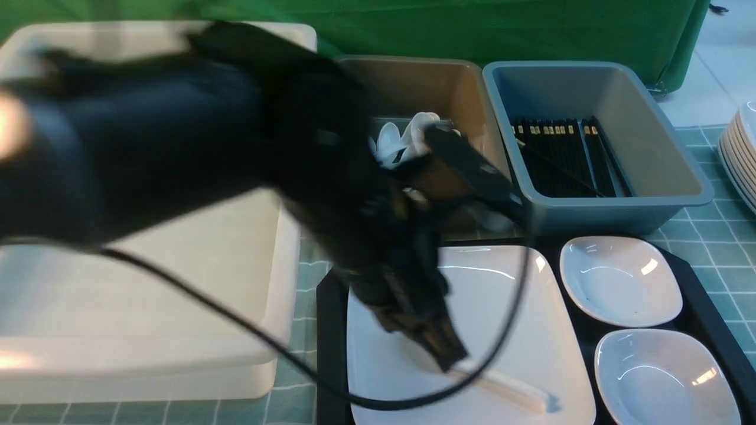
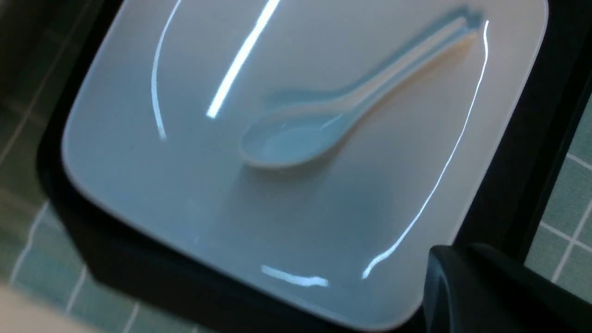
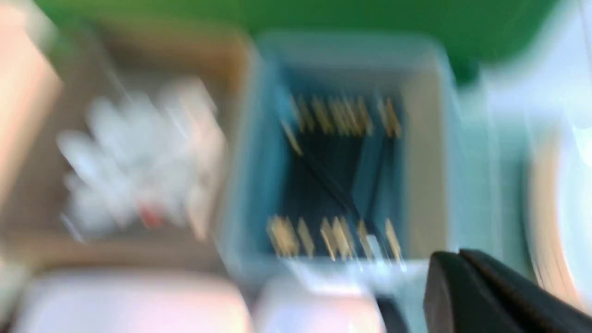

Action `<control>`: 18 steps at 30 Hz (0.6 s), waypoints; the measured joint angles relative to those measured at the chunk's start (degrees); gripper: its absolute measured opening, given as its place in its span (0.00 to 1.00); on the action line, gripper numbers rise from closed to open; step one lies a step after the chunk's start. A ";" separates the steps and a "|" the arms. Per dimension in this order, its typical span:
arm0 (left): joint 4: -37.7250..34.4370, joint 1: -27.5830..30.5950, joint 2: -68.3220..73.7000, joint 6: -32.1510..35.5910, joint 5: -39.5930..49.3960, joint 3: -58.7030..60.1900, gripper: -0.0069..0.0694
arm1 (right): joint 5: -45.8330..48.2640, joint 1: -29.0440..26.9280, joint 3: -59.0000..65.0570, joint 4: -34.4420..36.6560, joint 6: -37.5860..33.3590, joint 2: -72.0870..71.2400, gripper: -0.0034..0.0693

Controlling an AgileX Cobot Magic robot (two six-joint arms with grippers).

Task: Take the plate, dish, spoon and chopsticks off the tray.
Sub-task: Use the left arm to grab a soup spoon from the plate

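Left gripper (image 1: 450,353), jaws pinched together and empty, hangs over the spoon (image 1: 509,388) on the plate (image 1: 552,330); picking it up likely needs the jaws spread to straddle its handle.

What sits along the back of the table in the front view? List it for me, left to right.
white tub → grey-brown tub → blue-grey tub → stack of white plates
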 joint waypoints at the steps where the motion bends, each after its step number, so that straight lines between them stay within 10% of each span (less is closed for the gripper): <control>1: 0.00 -0.63 2.14 1.08 0.00 -1.21 0.11 | -0.12 -0.84 6.29 -0.62 -0.26 -3.64 0.08; 6: -7.26 -2.00 13.62 11.63 0.82 -12.13 0.21 | -0.18 -2.43 28.64 -0.62 -1.60 -19.97 0.08; 18: -11.77 -2.00 29.49 21.20 10.03 -26.96 0.68 | -0.18 -2.71 38.25 -0.31 -1.86 -30.60 0.08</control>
